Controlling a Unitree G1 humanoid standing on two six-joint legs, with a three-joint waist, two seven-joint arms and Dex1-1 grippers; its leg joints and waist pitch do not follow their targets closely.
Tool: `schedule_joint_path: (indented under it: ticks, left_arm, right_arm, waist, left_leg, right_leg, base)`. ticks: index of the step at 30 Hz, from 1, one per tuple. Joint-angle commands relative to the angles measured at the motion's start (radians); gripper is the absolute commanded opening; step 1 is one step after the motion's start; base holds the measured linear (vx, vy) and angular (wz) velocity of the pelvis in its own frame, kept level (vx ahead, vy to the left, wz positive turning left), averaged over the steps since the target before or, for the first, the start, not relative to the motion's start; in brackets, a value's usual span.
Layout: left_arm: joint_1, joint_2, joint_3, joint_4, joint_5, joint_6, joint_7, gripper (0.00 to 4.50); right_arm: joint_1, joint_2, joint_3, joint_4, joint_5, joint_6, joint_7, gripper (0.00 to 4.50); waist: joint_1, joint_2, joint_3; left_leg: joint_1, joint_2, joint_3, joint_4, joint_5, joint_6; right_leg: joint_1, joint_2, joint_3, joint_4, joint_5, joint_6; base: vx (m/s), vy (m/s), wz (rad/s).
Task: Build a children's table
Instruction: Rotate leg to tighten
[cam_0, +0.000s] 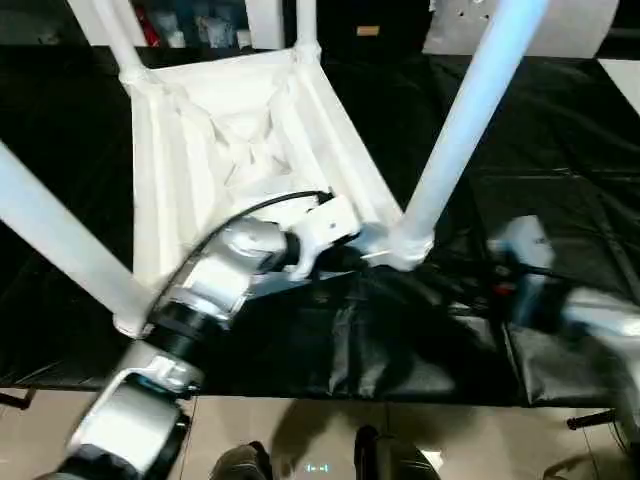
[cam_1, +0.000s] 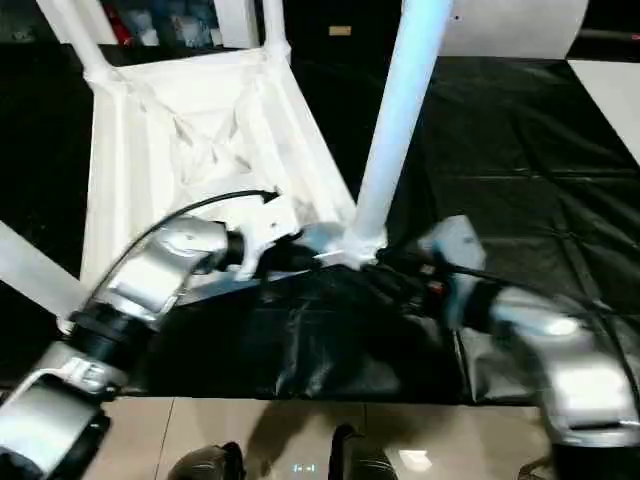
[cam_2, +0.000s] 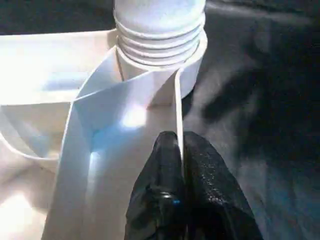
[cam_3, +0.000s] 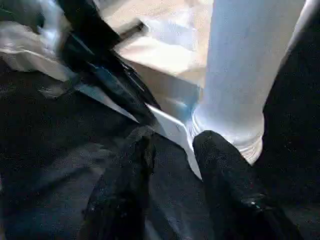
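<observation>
Left eye view: a black table cover (cam_0: 560, 150) is spreading across the whole work surface, and the children's table (cam_0: 230, 150) is lying upside down on it, left of centre, its ribbed white underside facing up. White legs are standing up from its corner sockets: two at the far corners (cam_0: 112, 35), one at the near left corner (cam_0: 55, 245) slanting off toward the left, and one at the near right corner (cam_0: 465, 125) leaning away to the upper right. The robot's silver left arm (cam_0: 215, 275) is reaching in from the near left toward that near right corner. In the left wrist view, the left gripper (cam_2: 180, 165) is pinching the thin upright edge wall of the tabletop (cam_2: 177, 107) just beside the ribbed base of the near right leg (cam_2: 160, 30), its two black fingers closed tight on the wall. The right arm (cam_1: 560, 350) is coming in from the near right. In the right wrist view, the right gripper (cam_3: 172, 150) is sitting low over the cover with its fingers (cam_3: 220, 160) parted, gripping nothing; one is right at the foot of the same leg (cam_3: 245, 75), and whether it is touching cannot be told.
</observation>
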Motion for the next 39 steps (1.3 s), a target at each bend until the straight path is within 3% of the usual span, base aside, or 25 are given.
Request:
schedule_joint_path:
  ticks: [1, 5, 6, 7, 8, 9, 11, 12, 17, 19, 25, 29, 34, 39]
  left_arm:
    - [0.037, 0.022, -0.081, 0.018, 0.013, -0.040, -0.093, 0.00]
    - [0.050, 0.057, -0.105, 0.001, -0.015, -0.142, -0.210, 0.00]
    - [0.051, 0.065, -0.111, -0.009, -0.017, -0.137, -0.233, 0.00]
    - [0.051, 0.065, -0.111, -0.009, -0.017, -0.137, -0.233, 0.00]
    - [0.045, 0.073, -0.120, -0.007, -0.015, -0.168, -0.257, 0.00]
    - [0.043, 0.074, -0.123, -0.005, -0.015, -0.183, -0.266, 0.00]
    - [0.036, 0.082, -0.132, -0.005, -0.023, -0.208, -0.295, 0.00]
    - [0.034, 0.085, -0.135, -0.005, -0.026, -0.216, -0.304, 0.00]
    - [0.016, 0.093, -0.145, 0.010, -0.027, -0.259, -0.343, 0.00]
    - [0.011, 0.094, -0.144, 0.013, -0.026, -0.262, -0.350, 0.00]
    - [0.001, 0.101, -0.140, 0.033, -0.030, -0.284, -0.368, 0.00]
    - [-0.001, 0.106, -0.141, 0.041, -0.033, -0.290, -0.375, 0.00]
    - [-0.001, 0.109, -0.136, 0.045, -0.036, -0.277, -0.375, 0.00]
    - [0.013, 0.063, -0.084, 0.026, -0.067, -0.126, -0.274, 0.00]
  right_arm:
    - [-0.018, -0.013, -0.006, 0.013, 0.018, -0.027, 0.035, 1.93]
    - [-0.055, -0.048, 0.030, 0.067, 0.009, -0.069, 0.112, 2.43]
    - [-0.064, -0.057, 0.046, 0.083, 0.005, -0.087, 0.139, 2.43]
    - [-0.064, -0.057, 0.046, 0.083, 0.005, -0.087, 0.139, 2.55]
    - [-0.083, -0.070, 0.079, 0.110, -0.020, -0.120, 0.168, 2.66]
    - [-0.089, -0.075, 0.093, 0.120, -0.033, -0.137, 0.178, 2.73]
    - [-0.102, -0.082, 0.116, 0.141, -0.034, -0.152, 0.215, 2.73]
    - [-0.106, -0.084, 0.124, 0.150, -0.032, -0.162, 0.231, 2.73]
    - [-0.129, -0.086, 0.165, 0.193, -0.019, -0.176, 0.302, 2.73]
    - [-0.146, -0.080, 0.174, 0.223, -0.021, -0.174, 0.306, 2.46]
    - [-0.172, -0.082, 0.193, 0.281, -0.008, -0.175, 0.355, 2.04]
    - [-0.179, -0.086, 0.203, 0.292, -0.002, -0.173, 0.380, 1.95]
    - [-0.188, -0.083, 0.215, 0.308, 0.004, -0.173, 0.394, 1.95]
    - [-0.153, -0.015, 0.183, 0.249, 0.056, -0.085, 0.271, 1.95]
  waist:
    - [0.003, -0.018, -0.072]
    - [0.004, -0.019, -0.084]
    - [0.009, -0.022, -0.090]
    - [0.009, -0.022, -0.090]
    - [0.012, -0.026, -0.093]
    - [0.011, -0.028, -0.092]
    - [0.016, -0.029, -0.087]
    - [0.018, -0.030, -0.084]
    - [0.020, -0.028, -0.082]
    - [0.021, -0.031, -0.085]
    - [0.022, -0.032, -0.090]
    - [0.024, -0.036, -0.089]
    - [0.024, -0.036, -0.087]
    - [0.024, -0.035, -0.081]
  left_leg:
    - [-0.005, 0.043, -0.010, -0.051, -0.002, 0.172]
    - [-0.001, 0.044, -0.007, -0.039, 0.102, 0.223]
    - [0.002, 0.047, -0.007, -0.033, 0.156, 0.256]
    - [0.002, 0.047, -0.007, -0.033, 0.156, 0.256]
    - [0.001, 0.048, -0.007, -0.026, 0.191, 0.288]
    - [-0.002, 0.048, -0.007, -0.025, 0.193, 0.293]
    - [-0.004, 0.048, -0.005, -0.023, 0.153, 0.288]
    - [-0.005, 0.049, -0.006, -0.026, 0.097, 0.262]
    - [-0.001, 0.048, -0.007, -0.033, 0.023, 0.199]
    - [0.001, 0.049, -0.006, -0.033, 0.025, 0.184]
    - [-0.006, 0.045, -0.006, -0.028, 0.055, 0.195]
    - [-0.007, 0.044, -0.006, -0.028, 0.048, 0.185]
    - [-0.006, 0.045, -0.005, -0.026, 0.070, 0.203]
    - [-0.007, 0.045, -0.006, -0.029, 0.050, 0.184]
  right_leg:
    - [0.077, -0.080, 0.051, -0.063, -0.213, -0.225]
    - [0.074, -0.077, 0.051, -0.037, -0.039, -0.275]
    - [0.074, -0.076, 0.050, -0.021, 0.038, -0.299]
    - [0.074, -0.076, 0.050, -0.021, 0.038, -0.299]
    - [0.071, -0.076, 0.048, -0.012, 0.084, -0.316]
    - [0.071, -0.077, 0.048, -0.011, 0.081, -0.317]
    - [0.068, -0.081, 0.050, -0.018, 0.019, -0.312]
    - [0.070, -0.084, 0.049, -0.027, -0.073, -0.298]
    - [0.071, -0.085, 0.050, -0.040, -0.185, -0.267]
    - [0.072, -0.083, 0.053, -0.035, -0.154, -0.274]
    - [0.077, -0.083, 0.052, -0.026, -0.082, -0.291]
    - [0.078, -0.080, 0.051, -0.028, -0.111, -0.279]
    - [0.075, -0.079, 0.051, -0.023, -0.076, -0.288]
    - [0.075, -0.081, 0.052, -0.030, -0.126, -0.283]
  base:
    - [0.000, 0.000, 0.00]
    - [0.000, 0.000, 0.00]
    - [0.000, 0.000, 0.00]
    - [0.000, 0.000, 0.00]
    - [0.000, 0.000, 0.00]
    - [0.000, 0.000, 0.00]
    - [0.000, 0.000, 0.00]
    - [0.000, 0.000, 0.00]
    - [0.000, 0.000, 0.00]
    - [0.000, 0.000, 0.00]
    - [0.000, 0.000, 0.00]
    - [0.000, 0.000, 0.00]
    - [0.000, 0.000, 0.00]
    - [0.000, 0.000, 0.00]
